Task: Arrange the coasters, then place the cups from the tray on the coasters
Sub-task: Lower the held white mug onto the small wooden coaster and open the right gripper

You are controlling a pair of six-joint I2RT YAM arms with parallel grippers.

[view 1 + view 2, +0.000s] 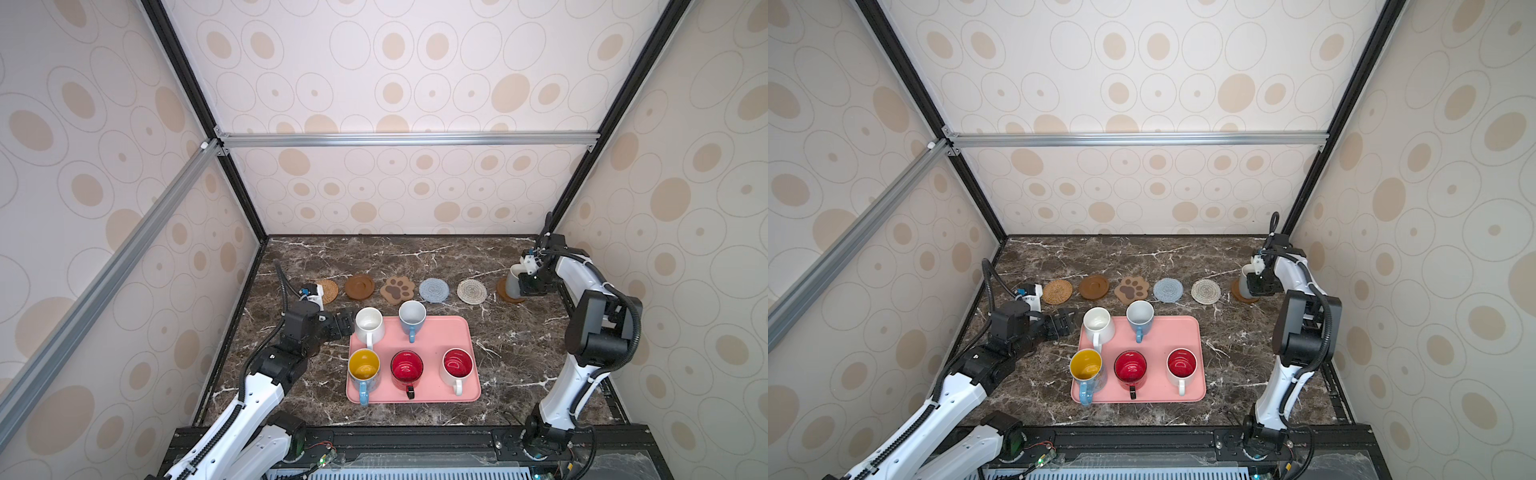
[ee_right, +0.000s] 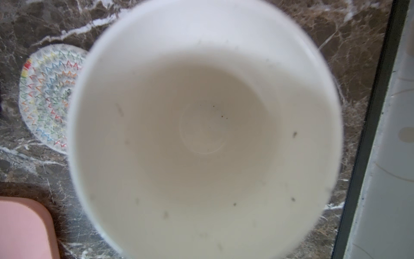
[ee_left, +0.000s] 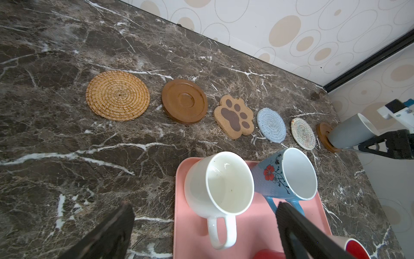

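Six coasters lie in a row behind the tray: rattan (image 1: pixel 328 287), brown disc (image 1: pixel 359 286), paw (image 1: pixel 397 289), blue-grey (image 1: pixel 434 289), cream (image 1: pixel 472 291) and a second brown disc (image 1: pixel 505 291). My right gripper (image 1: pixel 528 286) is shut on the grey-white cup (image 3: pixel 349 132), whose base meets that last disc. The cup's inside (image 2: pixel 201 123) fills the right wrist view and hides the jaws. On the pink tray (image 1: pixel 440 332) stand a white cup (image 1: pixel 369 324), a light blue cup (image 1: pixel 412 316), a yellow-inside cup (image 1: pixel 364 370), a red cup (image 1: pixel 407 368) and a red-inside cup (image 1: pixel 457 365). My left gripper (image 3: pixel 205 204) is open beside the white cup.
The enclosure's right wall and black frame post (image 2: pixel 371 134) stand close behind the grey-white cup. The left arm lies low over the marble table (image 1: pixel 519 353), left of the tray. Bare marble lies in front of the coasters at the right.
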